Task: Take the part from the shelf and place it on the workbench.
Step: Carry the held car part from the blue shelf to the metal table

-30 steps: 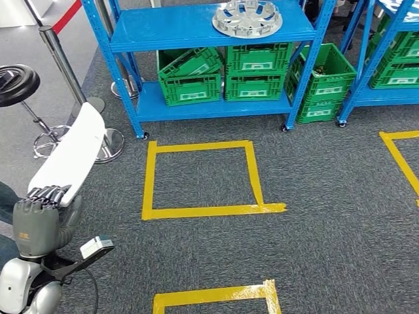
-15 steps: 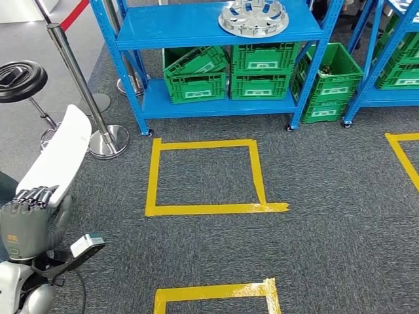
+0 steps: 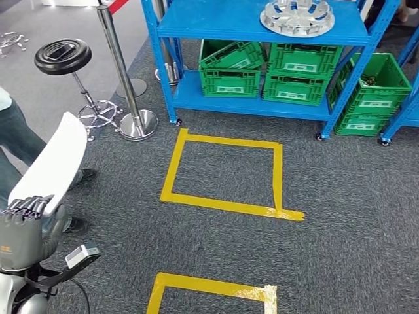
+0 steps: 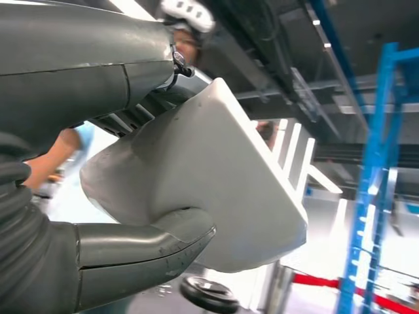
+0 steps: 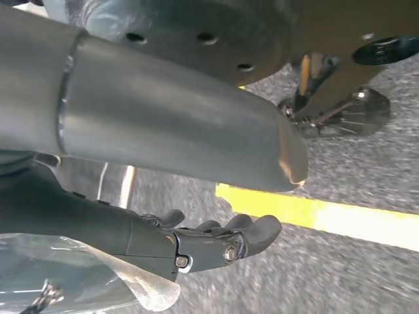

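1. While the left hand (image 3: pixel 22 229) sits low at the left of the head view, its fingers (image 3: pixel 29 204) and thumb (image 4: pixel 148 252) grip the lower end of the white part (image 3: pixel 54 163); the part slants up and away from the hand.
2. Right hand (image 5: pixel 207 245): fingers gently curled and apart, holding nothing, above grey carpet and a yellow tape line (image 5: pixel 316 212).
3. Blue shelf (image 3: pixel 232 23): a silver wheel cover (image 3: pixel 296 16) on its upper deck; green crates (image 3: pixel 256 69) on the lower.
4. Yellow tape square (image 3: pixel 224 173) before the shelf; a black stool (image 3: pixel 63 55), a chrome post (image 3: pixel 121 72) and a person's leg (image 3: pixel 19 140) stand left.
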Motion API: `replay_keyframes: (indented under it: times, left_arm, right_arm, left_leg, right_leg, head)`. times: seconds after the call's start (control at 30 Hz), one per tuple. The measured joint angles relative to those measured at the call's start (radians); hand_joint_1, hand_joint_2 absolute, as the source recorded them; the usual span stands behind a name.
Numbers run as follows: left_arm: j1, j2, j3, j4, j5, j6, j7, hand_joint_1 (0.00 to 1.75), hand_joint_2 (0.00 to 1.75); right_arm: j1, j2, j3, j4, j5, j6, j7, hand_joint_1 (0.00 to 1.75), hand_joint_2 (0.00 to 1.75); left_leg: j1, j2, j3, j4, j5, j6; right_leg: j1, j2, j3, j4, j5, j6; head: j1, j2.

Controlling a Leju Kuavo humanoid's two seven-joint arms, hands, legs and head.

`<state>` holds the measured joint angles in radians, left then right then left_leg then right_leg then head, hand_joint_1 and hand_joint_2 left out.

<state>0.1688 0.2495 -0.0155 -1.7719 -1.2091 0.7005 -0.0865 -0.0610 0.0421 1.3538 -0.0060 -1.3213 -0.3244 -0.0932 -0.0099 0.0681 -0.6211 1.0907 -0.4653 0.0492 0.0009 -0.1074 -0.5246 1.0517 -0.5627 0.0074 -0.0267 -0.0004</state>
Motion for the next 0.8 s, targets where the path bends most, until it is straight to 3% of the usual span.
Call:
replay_keyframes:
  times: [0.03,0.07,0.1,0.13,0.2,0.23,0.3,0.33,0.37,0.4,0.47,0.53,0.6,0.63,0.7,0.77,0.8]
  left_arm:
    - [0.0,0.0,0.003,-0.001,0.0,0.0,-0.001,1.75,1.75]
    - [0.001,0.0,0.005,-0.002,0.0,0.0,-0.003,1.75,1.75]
    - [0.002,0.0,0.008,-0.003,0.0,0.0,-0.004,1.75,1.75]
    - [0.005,-0.001,0.011,-0.003,0.0,0.0,-0.006,1.75,1.75]
    - [0.004,-0.002,0.015,-0.005,0.0,0.001,-0.009,1.75,1.75]
    - [0.003,-0.003,0.017,-0.005,0.0,0.001,-0.01,1.75,1.75]
    - [0.002,-0.005,0.018,-0.005,0.0,0.001,-0.011,1.75,1.75]
    - [0.004,-0.007,0.019,-0.005,0.0,0.001,-0.011,1.75,1.75]
    - [0.005,-0.008,0.019,-0.005,0.0,0.001,-0.011,1.75,1.75]
    - [0.005,-0.008,0.019,-0.005,0.0,0.001,-0.011,1.75,1.75]
    - [0.005,-0.01,0.021,-0.005,-0.001,0.001,-0.013,1.75,1.75]
    - [0.005,-0.011,0.025,-0.005,-0.001,0.001,-0.017,1.75,1.75]
    - [0.008,-0.012,0.029,-0.005,0.0,0.001,-0.022,1.75,1.75]
    - [0.011,-0.012,0.031,-0.006,0.0,0.001,-0.024,1.75,1.75]
    - [0.012,-0.011,0.035,-0.007,0.0,0.001,-0.027,1.75,1.75]
    - [0.01,-0.011,0.037,-0.008,0.0,0.001,-0.028,1.75,1.75]
    - [0.01,-0.011,0.037,-0.008,0.0,0.001,-0.028,1.75,1.75]
  right_arm:
    - [0.0,0.001,0.001,0.0,0.0,0.0,-0.001,0.0,0.0]
    - [-0.001,0.002,0.003,0.0,-0.001,0.0,-0.001,0.0,0.0]
    - [-0.002,0.002,0.006,0.0,-0.001,0.0,-0.001,0.0,0.0]
    - [-0.004,0.003,0.008,0.0,-0.001,0.0,-0.001,0.0,0.0]
    - [-0.006,0.004,0.013,0.0,-0.001,0.0,-0.002,0.0,0.0]
    - [-0.006,0.004,0.015,0.0,-0.001,0.0,-0.002,0.0,0.0]
    - [-0.002,0.004,0.017,0.0,-0.001,0.0,-0.002,0.0,0.0]
    - [0.0,0.004,0.017,0.001,-0.001,0.0,-0.001,0.0,0.0]
    - [0.002,0.004,0.017,0.001,-0.001,0.0,-0.001,0.0,0.0]
    - [0.003,0.004,0.018,0.001,-0.002,0.001,-0.001,0.0,0.0]
    - [0.003,0.004,0.018,0.001,-0.002,0.001,-0.001,0.0,0.0]
    - [0.002,0.004,0.021,0.002,-0.004,0.002,-0.002,0.0,0.0]
    - [0.001,0.004,0.025,0.003,-0.006,0.005,-0.003,0.0,0.0]
    - [0.0,0.004,0.027,0.003,-0.008,0.006,-0.003,0.0,0.0]
    - [-0.001,0.004,0.03,0.003,-0.008,0.007,-0.003,0.0,0.0]
    - [0.002,0.005,0.032,0.003,-0.009,0.008,-0.003,0.0,0.0]
    - [0.003,0.005,0.033,0.003,-0.009,0.008,-0.003,0.0,0.0]
  left_leg:
    - [-0.008,0.012,0.009,-0.019,-0.002,0.007]
    - [-0.011,0.008,0.009,-0.026,-0.002,0.008]
    - [-0.012,-0.006,0.012,-0.036,0.003,0.006]
    - [-0.009,-0.019,0.018,-0.05,0.008,0.003]
    - [-0.002,-0.042,0.03,-0.077,0.021,-0.001]
    - [0.001,-0.053,0.032,-0.082,0.024,-0.002]
    - [0.0,-0.081,0.029,-0.082,0.026,-0.002]
    - [-0.001,-0.096,0.029,-0.081,0.026,-0.002]
    - [-0.001,-0.111,0.029,-0.08,0.025,-0.002]
    - [-0.002,-0.127,0.029,-0.077,0.025,-0.003]
    - [-0.002,-0.154,0.026,-0.069,0.022,-0.008]
    - [0.0,-0.177,0.018,-0.062,0.023,-0.018]
    - [0.003,-0.201,0.009,-0.061,0.029,-0.031]
    - [0.003,-0.201,0.006,-0.059,0.029,-0.037]
    - [0.002,-0.159,-0.016,-0.014,0.002,-0.048]
    - [0.007,-0.1,-0.071,0.102,-0.057,-0.062]
    - [0.012,-0.087,-0.103,0.166,-0.081,-0.068]
  right_leg:
    - [0.001,-0.012,0.002,-0.003,0.0,0.003]
    - [0.001,-0.025,0.005,-0.007,0.0,0.006]
    - [0.0,-0.036,0.009,-0.012,0.0,0.011]
    - [-0.001,-0.027,0.012,-0.013,-0.005,0.016]
    - [-0.003,0.034,-0.006,0.028,-0.034,0.023]
    - [-0.006,0.073,-0.033,0.081,-0.059,0.026]
    - [-0.007,0.104,-0.1,0.204,-0.104,0.03]
    - [-0.006,0.106,-0.121,0.236,-0.105,0.031]
    - [-0.006,0.108,-0.125,0.231,-0.085,0.032]
    - [-0.007,0.113,-0.11,0.187,-0.048,0.031]
    - [-0.01,0.151,-0.055,0.056,0.019,0.026]
    - [-0.012,0.185,-0.02,-0.017,0.036,0.018]
    - [-0.011,0.173,-0.011,-0.026,0.036,0.009]
    - [-0.013,0.16,-0.008,-0.03,0.039,0.004]
    - [-0.018,0.132,-0.002,-0.039,0.043,-0.007]
    - [-0.02,0.102,0.002,-0.042,0.042,-0.011]
    - [-0.02,0.087,0.003,-0.041,0.04,-0.011]
  head:
    - [0.001,0.0]
    - [0.0,0.0]
    - [-0.001,0.0]
    - [0.0,0.0]
    - [0.003,0.0]
    - [0.004,0.0]
    - [0.004,0.0]
    - [0.003,0.0]
    - [0.003,0.0]
    - [0.004,0.0]
    - [0.003,0.0]
    - [0.002,0.0]
    - [0.002,0.0]
    - [0.002,0.0]
    - [-0.004,0.0]
    - [-0.01,0.0]
    - [-0.01,0.0]
